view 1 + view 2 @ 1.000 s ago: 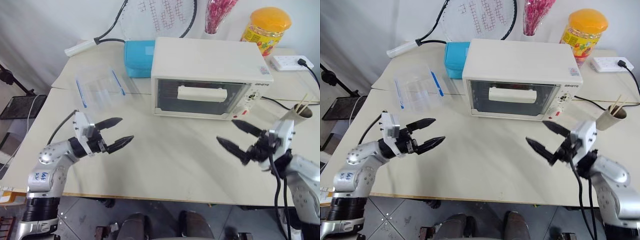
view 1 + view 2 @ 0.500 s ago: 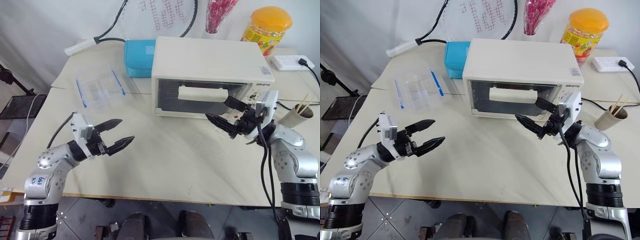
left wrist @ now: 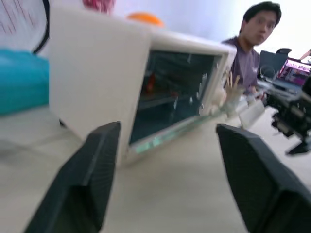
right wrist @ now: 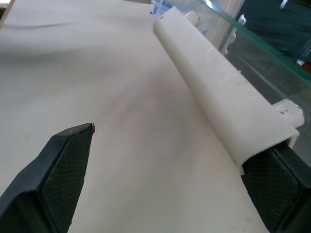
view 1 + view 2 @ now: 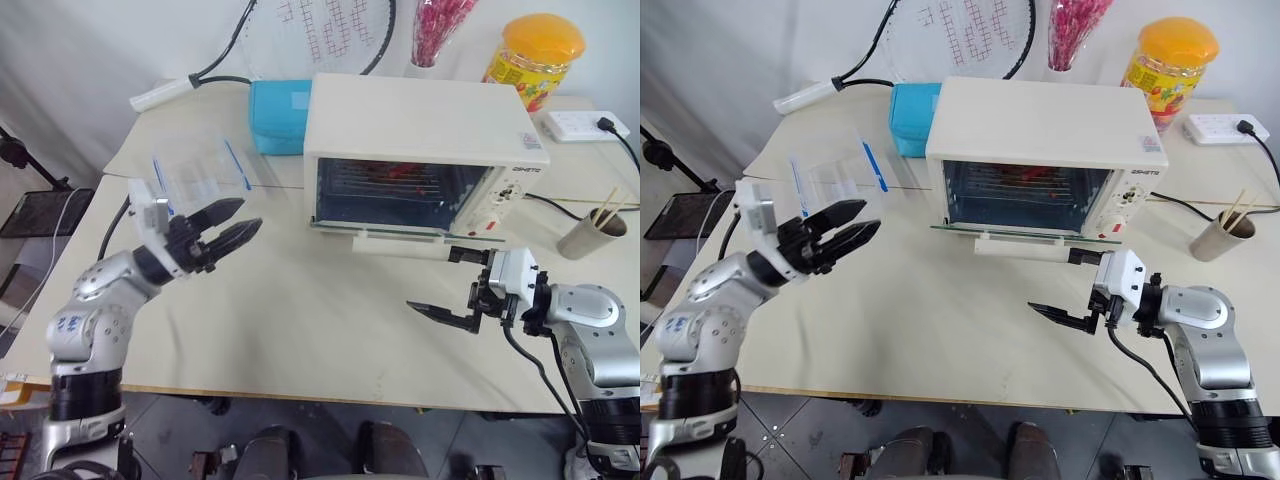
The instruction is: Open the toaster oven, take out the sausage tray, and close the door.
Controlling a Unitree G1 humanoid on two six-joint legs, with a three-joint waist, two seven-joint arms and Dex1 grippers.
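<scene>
Oven door [image 5: 398, 236] partway down; right pincer [image 5: 452, 282] spread wide, one finger at handle [image 5: 400, 246]; left pincer [image 5: 232, 224] part-open, empty. Risk: door springing shut.

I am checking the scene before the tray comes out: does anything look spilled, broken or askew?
Nothing stands out. The toaster oven stands square, its door hangs open, and nothing is spilled on the table.

We see the door [image 5: 400, 232] partly lowered before the toaster oven [image 5: 420, 150], its mouth unobstructed, bare desk [image 5: 300, 310] in front, right claw [image 5: 452, 284] beside the handle [image 5: 395, 247]
</scene>
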